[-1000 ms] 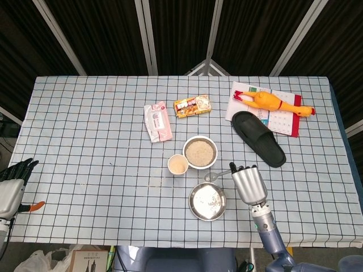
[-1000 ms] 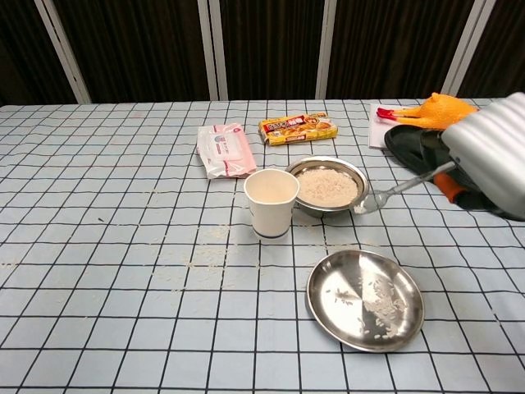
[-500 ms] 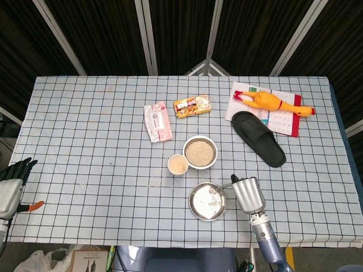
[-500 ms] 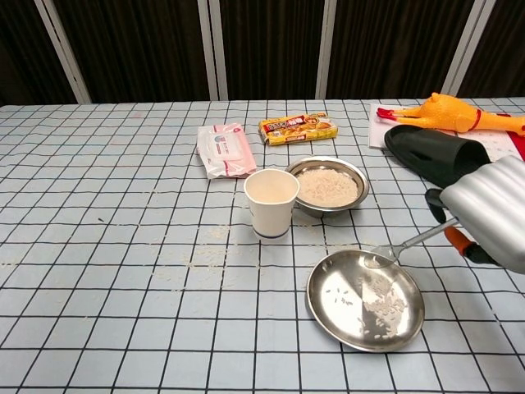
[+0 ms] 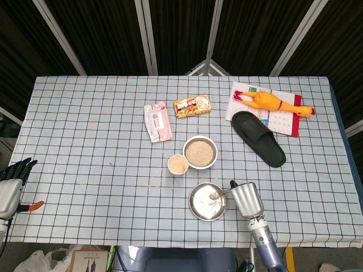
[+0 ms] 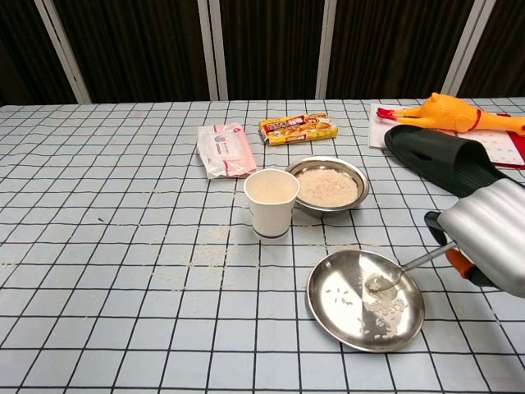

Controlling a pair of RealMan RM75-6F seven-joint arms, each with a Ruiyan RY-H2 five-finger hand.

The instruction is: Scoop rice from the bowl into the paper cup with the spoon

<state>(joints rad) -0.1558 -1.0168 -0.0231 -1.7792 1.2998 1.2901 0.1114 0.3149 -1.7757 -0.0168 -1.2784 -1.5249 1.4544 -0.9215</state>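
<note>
One right hand (image 6: 490, 238) grips spoon (image 6: 385, 280) over steel plate (image 6: 328, 316); paper cup (image 6: 271, 203) holds rice; bowl (image 6: 330, 168) still full.

desk (image 5: 85, 130): white cloth, black grid
slipper (image 5: 258, 137): black
rubber chicken (image 5: 271, 102): yellow-orange
wipes pack (image 5: 157, 121): pink
plate (image 6: 328, 316): silver

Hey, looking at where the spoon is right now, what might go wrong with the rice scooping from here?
The right hand holds the spoon with its tip over the flat metal plate, not the rice bowl. A scoop here would likely gather only stray grains. The paper cup stands close beside the bowl, so a sweep back toward the bowl might clip it and tip it. Grains already lie on the tablecloth, so more may spill.
</note>
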